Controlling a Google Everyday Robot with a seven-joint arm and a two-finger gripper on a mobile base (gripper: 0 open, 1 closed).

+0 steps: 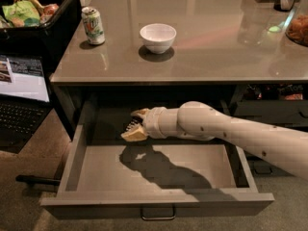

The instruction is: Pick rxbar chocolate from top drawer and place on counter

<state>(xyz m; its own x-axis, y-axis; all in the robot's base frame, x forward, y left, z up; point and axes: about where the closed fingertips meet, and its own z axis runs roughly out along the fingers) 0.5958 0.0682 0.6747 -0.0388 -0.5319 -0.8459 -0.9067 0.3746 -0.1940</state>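
The top drawer (72, 158) is pulled out under the counter (216, 57), its metal handle (158, 212) at the front. My gripper (134, 124) is inside the drawer near its back left, just above the floor, pointing left. Its two pale fingers (134, 134) stand apart and I see a dark bar between them. The rxbar chocolate shows in my grip. The back of the drawer under the counter edge is dark, and my arm (231, 131) covers the back right part.
On the counter stand a green-and-white soda can (93, 25) at the left and a white bowl (158, 36) near the middle. A black bin of snacks (33, 13) and a laptop (21, 95) are to the left. Dark drawers (274, 109) are at the right.
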